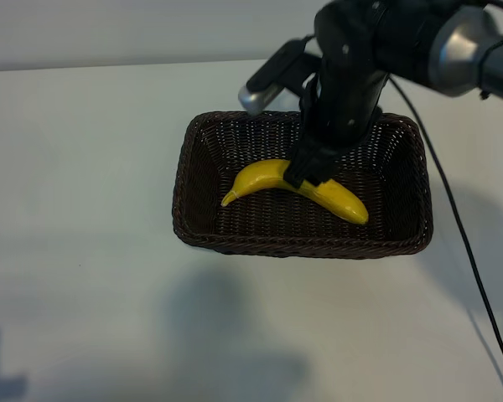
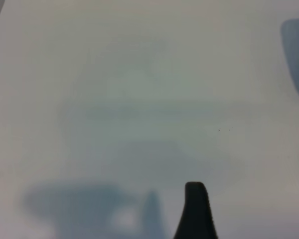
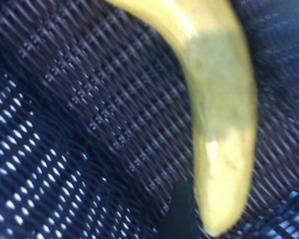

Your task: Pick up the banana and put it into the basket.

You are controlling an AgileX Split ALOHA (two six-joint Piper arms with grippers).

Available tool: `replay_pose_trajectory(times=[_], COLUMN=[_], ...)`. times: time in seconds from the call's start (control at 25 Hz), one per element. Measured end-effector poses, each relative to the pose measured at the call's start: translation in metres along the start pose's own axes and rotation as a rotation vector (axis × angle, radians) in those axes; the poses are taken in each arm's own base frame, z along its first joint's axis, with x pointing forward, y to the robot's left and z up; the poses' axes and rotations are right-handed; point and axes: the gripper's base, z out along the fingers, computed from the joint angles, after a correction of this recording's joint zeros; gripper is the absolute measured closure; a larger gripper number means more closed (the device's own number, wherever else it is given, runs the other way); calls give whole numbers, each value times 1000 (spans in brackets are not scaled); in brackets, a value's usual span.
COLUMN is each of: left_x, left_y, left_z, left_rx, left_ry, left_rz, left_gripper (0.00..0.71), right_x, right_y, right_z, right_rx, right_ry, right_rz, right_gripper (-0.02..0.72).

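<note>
The yellow banana [image 1: 339, 201] lies on the floor of the dark brown wicker basket [image 1: 302, 247], stem end toward the left. My right gripper [image 1: 308, 172] reaches down into the basket over the banana's middle, its jaws open astride it. In the right wrist view the banana [image 3: 222, 99] rests on the woven basket floor [image 3: 89, 124], and one dark fingertip [image 3: 182, 214] stands right beside it. The left wrist view shows only a single dark fingertip [image 2: 196, 209] over bare table. The left arm is outside the exterior view.
The basket stands on a plain white table [image 1: 84, 209]. The right arm's black cable [image 1: 465, 251] trails down the table to the right of the basket. Arm shadows fall on the table in front of the basket.
</note>
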Motion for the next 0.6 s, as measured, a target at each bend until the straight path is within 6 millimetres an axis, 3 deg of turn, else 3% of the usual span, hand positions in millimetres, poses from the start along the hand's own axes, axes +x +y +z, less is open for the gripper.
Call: replay_pose_trajectory(times=[0.24,0.6], left_x=[0,0], left_y=[0,0], left_z=[0,0], left_rx=[0,0], left_ry=[0,0], left_rz=[0,-2], left_gripper=[141,141], right_x=[5,46], right_y=[-31,-119], right_z=[-11,-12], right_rx=[21,70], right_ry=[-10,16], right_rz=[106,431], right_gripper=[70,91])
